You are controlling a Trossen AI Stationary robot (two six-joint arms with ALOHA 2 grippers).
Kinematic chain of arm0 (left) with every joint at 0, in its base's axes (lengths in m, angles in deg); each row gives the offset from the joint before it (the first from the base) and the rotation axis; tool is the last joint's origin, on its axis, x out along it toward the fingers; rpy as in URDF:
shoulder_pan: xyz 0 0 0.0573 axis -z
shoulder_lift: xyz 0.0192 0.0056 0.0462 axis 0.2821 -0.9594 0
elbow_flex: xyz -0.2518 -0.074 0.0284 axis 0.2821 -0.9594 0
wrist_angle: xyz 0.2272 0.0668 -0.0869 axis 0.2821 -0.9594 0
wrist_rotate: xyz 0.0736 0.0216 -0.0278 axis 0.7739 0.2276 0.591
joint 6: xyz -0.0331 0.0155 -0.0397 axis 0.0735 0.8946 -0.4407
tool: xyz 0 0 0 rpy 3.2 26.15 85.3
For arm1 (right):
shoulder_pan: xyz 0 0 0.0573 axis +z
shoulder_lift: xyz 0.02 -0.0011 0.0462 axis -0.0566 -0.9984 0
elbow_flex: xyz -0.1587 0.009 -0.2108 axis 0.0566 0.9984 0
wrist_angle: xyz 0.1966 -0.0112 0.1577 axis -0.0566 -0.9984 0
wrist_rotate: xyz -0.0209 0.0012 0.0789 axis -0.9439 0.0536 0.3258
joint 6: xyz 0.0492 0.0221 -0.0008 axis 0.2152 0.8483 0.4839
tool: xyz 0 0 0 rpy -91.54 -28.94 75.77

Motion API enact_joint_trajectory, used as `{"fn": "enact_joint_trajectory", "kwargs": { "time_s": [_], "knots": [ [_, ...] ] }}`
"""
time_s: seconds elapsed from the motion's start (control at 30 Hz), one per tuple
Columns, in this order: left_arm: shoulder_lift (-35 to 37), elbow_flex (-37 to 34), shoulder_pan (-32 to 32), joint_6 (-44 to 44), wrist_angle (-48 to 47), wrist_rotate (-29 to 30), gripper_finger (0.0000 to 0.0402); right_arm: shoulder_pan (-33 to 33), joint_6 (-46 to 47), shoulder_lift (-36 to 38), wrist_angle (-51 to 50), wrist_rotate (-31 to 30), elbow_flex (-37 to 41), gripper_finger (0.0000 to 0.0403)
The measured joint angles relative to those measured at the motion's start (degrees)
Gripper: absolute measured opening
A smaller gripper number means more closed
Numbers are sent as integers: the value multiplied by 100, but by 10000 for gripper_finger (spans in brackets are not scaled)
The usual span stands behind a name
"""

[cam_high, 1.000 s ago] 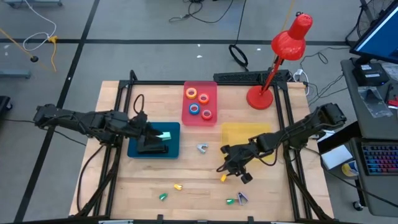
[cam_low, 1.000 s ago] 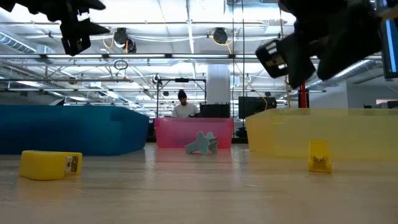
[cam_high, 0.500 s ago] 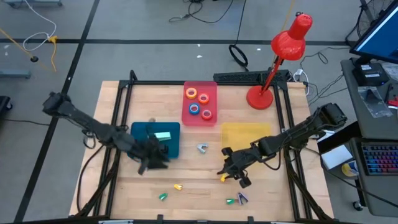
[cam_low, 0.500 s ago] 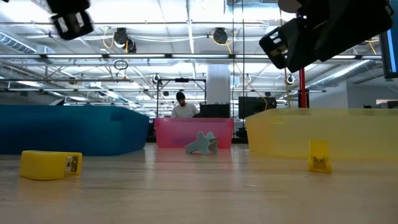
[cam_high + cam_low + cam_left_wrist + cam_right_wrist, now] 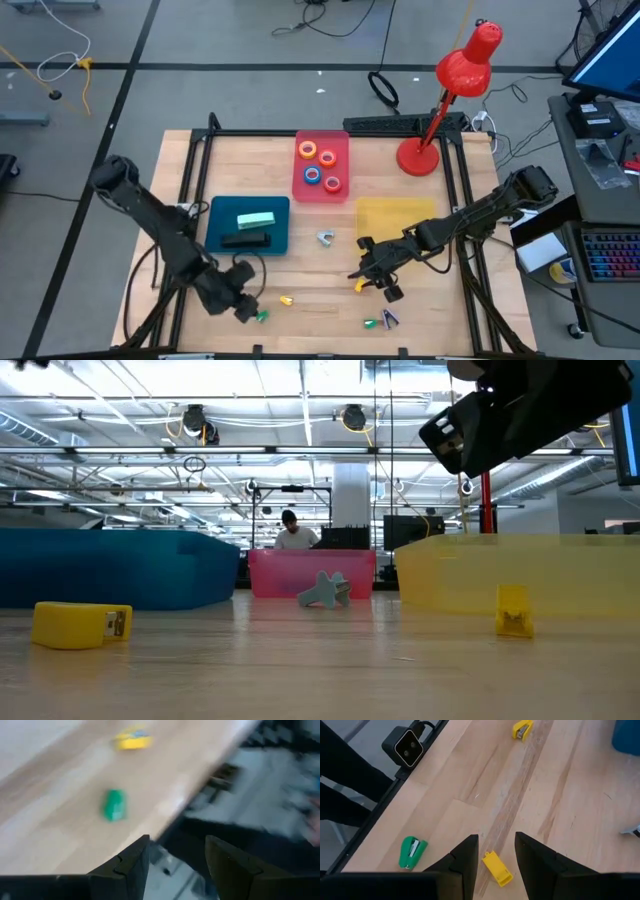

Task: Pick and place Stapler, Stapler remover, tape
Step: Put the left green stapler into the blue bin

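My left gripper (image 5: 240,305) (image 5: 175,865) is open over the table's near-left edge, beside a small green stapler (image 5: 262,316) (image 5: 114,805). My right gripper (image 5: 375,278) (image 5: 495,852) is open above a small yellow stapler (image 5: 358,286) (image 5: 497,869) that lies flat on the wood. The blue tray (image 5: 275,243) holds a mint stapler (image 5: 256,219) and a black stapler (image 5: 245,241). Several tape rolls (image 5: 320,165) lie in the pink tray (image 5: 342,140). A grey-blue staple remover (image 5: 326,237) (image 5: 325,590) lies between the trays.
A yellow tray (image 5: 395,220) sits far of the right gripper. A yellow remover (image 5: 286,299) (image 5: 522,729), a green stapler (image 5: 370,323) (image 5: 412,852) and a grey remover (image 5: 388,318) lie near the near edge. A red lamp (image 5: 440,100) stands far right. A camera (image 5: 407,747) is at the near edge.
My left gripper has swung from over the blue tray toward the table's near-left edge and now hovers by the green stapler; the black stapler lies uncovered in the blue tray. My right gripper has shifted slightly toward the small yellow stapler.
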Motion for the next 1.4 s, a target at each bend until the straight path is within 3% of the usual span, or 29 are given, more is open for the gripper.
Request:
{"fn": "enact_joint_trajectory", "kwargs": {
  "time_s": [0.17,0.33,0.5,0.63,0.77,0.93,1.17,1.4],
  "knots": [
    [-399,240,132,-1187,-568,286,189,-102,474,0,-1,-8,0,123],
    [-536,240,110,-1369,-566,343,189,-249,851,54,-79,17,0,123],
    [-542,240,2,-1520,-562,159,189,-336,960,570,-538,84,29,123],
    [-542,240,-11,-1929,-566,65,189,-333,590,1359,-536,175,298,123],
    [-542,240,3,-2175,-606,464,189,-391,486,2311,-563,162,837,123],
    [-542,240,-3,-2219,-606,739,189,-558,875,3703,-560,155,1682,123],
    [-548,272,-184,-2130,-622,691,189,-781,1247,5530,-306,148,2552,123],
    [-1243,1414,-553,-1653,-1464,48,189,-938,1320,6450,-319,-302,2840,123]
  ]
}}
